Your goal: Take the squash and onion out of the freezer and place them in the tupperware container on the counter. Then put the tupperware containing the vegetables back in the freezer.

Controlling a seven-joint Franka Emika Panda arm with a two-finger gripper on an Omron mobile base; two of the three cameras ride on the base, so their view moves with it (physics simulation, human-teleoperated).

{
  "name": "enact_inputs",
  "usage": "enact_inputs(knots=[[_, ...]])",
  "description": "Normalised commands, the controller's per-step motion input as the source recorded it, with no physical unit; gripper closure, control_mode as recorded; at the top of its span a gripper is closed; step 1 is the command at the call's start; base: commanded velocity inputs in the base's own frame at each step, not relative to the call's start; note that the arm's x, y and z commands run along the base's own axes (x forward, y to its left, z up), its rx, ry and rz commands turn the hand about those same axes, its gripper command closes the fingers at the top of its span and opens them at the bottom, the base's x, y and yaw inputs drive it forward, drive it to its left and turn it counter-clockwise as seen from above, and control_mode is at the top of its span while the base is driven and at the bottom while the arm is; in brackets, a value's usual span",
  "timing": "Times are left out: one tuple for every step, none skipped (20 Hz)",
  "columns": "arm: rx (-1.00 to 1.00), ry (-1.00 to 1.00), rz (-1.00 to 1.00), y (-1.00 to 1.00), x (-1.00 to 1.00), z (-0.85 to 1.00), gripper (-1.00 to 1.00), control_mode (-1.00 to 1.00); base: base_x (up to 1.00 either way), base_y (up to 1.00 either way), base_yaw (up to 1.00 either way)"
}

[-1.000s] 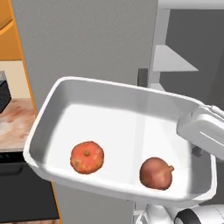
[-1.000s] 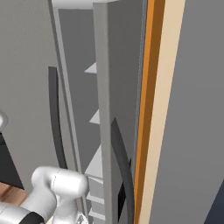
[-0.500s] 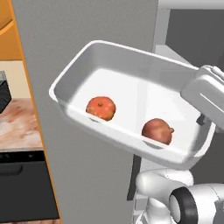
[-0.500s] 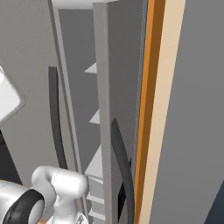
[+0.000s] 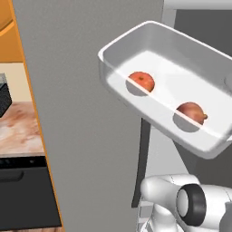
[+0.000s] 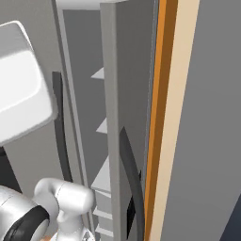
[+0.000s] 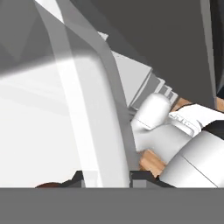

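Note:
The white tupperware container (image 5: 118, 85) hangs tilted in the air in front of the grey freezer (image 5: 81, 118). An orange-red squash (image 5: 141, 81) and a brown onion (image 5: 192, 113) lie apart inside it. In the hand view my gripper (image 7: 108, 177) is shut on the tub's rim (image 7: 109, 131), with one dark fingertip on each side of the wall. The right base view shows the tub's pale underside (image 6: 21, 84) at the upper left. Beside it, the freezer door (image 6: 129, 94) stands ajar, with pale shelves (image 6: 101, 127) behind it. The marbled counter (image 5: 18, 131) lies at the far left.
A long dark bar handle (image 6: 132, 179) runs down the freezer door. A second dark handle (image 5: 140, 163) hangs below the tub. An orange cabinet edge (image 6: 160, 117) stands right of the freezer. A black dishwasher front (image 5: 27, 195) sits under the counter. My arm's elbow (image 5: 190, 206) is low at the right.
The tub has risen with both vegetables and moved right, from low in the left base view to its upper right. It is now tilted, and it has entered the right base view.

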Motion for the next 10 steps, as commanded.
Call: enact_inputs(knots=[[0.3,-0.05,-0.4,-0.09,-0.15,0.0,1.0,-1.0,0.0,0.0,0.0],[0.28,-0.03,-0.41,-0.06,-0.04,0.0,1.0,-1.0,0.0,0.0,0.0],[0.26,-0.04,-0.42,-0.02,-0.04,0.0,1.0,-1.0,0.0,0.0,0.0],[0.24,-0.03,-0.43,0.0,0.0,0.0,1.0,-1.0,0.0,0.0,0.0],[0.21,-0.03,-0.45,0.0,0.0,0.0,1.0,-1.0,0.0,0.0,0.0],[0.19,-0.02,-0.46,0.0,0.0,0.0,1.0,-1.0,0.0,0.0,0.0],[0.15,-0.01,-0.47,0.02,0.0,0.0,1.0,-1.0,0.0,0.0,0.0],[0.13,-0.01,-0.49,0.15,0.06,0.0,1.0,-1.0,0.0,0.0,0.0],[0.12,-0.01,-0.5,0.18,0.16,0.0,1.0,-1.0,0.0,0.0,0.0],[0.11,0.0,-0.51,0.19,0.27,0.0,1.0,-1.0,0.0,0.0,0.0]])
